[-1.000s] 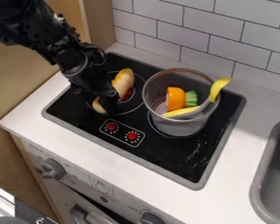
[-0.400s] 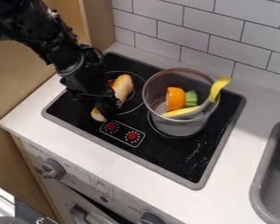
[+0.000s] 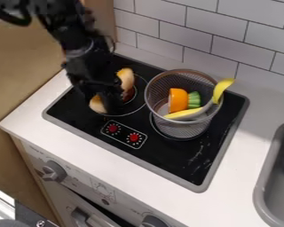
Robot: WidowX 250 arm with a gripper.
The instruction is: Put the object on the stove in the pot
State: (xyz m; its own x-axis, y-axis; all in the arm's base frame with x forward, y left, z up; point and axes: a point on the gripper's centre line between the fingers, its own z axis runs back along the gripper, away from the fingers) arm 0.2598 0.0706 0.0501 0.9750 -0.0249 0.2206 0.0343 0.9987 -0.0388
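Observation:
The black gripper [image 3: 108, 99] hangs low over the left burner of the black stove [image 3: 168, 155]. It is right over the middle of a long, curved yellow and tan object [image 3: 126, 78], hiding that part. One end of the object shows above and right of the gripper, the other at its lower left. Right of them, on the other burner, stands the pot, a wire mesh basket [image 3: 183, 127]. Inside it are an orange piece [image 3: 178, 99], a green piece [image 3: 194, 99] and a yellow, banana-like piece [image 3: 222, 88] that sticks up over the rim.
Two red knobs [image 3: 133, 137] are on the stove's front panel. A grey sink [image 3: 263, 190] is at the right edge. White tiles [image 3: 186, 26] rise behind the counter [image 3: 67, 146], and a wooden panel [image 3: 25, 84] stands to the left.
The long object shifted slightly toward the front, then back toward the wall, with the gripper close over it. The upper arm has swung to the right. The mesh basket and its contents have stayed put.

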